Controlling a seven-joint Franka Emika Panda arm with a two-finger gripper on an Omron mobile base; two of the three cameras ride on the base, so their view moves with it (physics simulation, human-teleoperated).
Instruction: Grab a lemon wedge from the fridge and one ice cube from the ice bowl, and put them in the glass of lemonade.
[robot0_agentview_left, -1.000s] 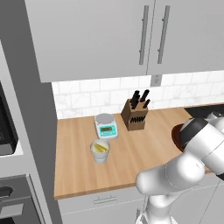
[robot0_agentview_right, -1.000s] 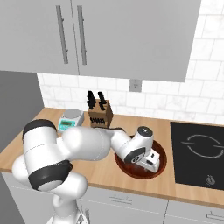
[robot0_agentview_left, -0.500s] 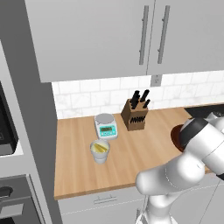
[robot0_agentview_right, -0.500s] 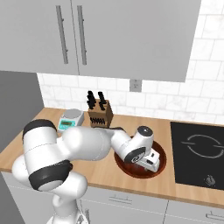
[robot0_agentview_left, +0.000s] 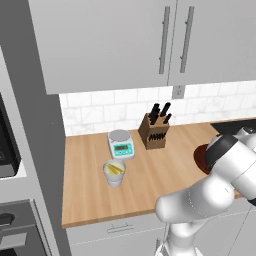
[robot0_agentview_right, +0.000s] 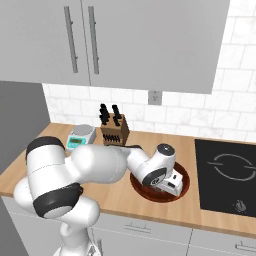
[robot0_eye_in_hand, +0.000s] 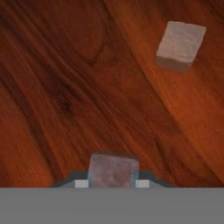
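Note:
My gripper (robot0_eye_in_hand: 112, 183) is down inside the dark reddish-brown ice bowl (robot0_agentview_right: 144, 191), whose rim also peeks out beside the arm (robot0_agentview_left: 200, 158). A pale ice cube (robot0_eye_in_hand: 113, 169) sits squeezed between the two fingertips. A second ice cube (robot0_eye_in_hand: 180, 45) lies loose on the bowl's floor, up and to the right in the hand view. The white hand (robot0_agentview_right: 172, 183) tips into the bowl. Far to the left on the counter stands the glass of lemonade (robot0_agentview_left: 114, 173) with a bright-yellow lemon wedge (robot0_agentview_left: 116, 168) inside it. The fridge is out of view.
A white kitchen scale (robot0_agentview_left: 121, 143) with a teal display and a wooden knife block (robot0_agentview_left: 155, 132) stand against the tiled wall. A black cooktop (robot0_agentview_right: 227, 172) lies right of the bowl. Pale upper cabinets (robot0_agentview_left: 150, 40) hang overhead.

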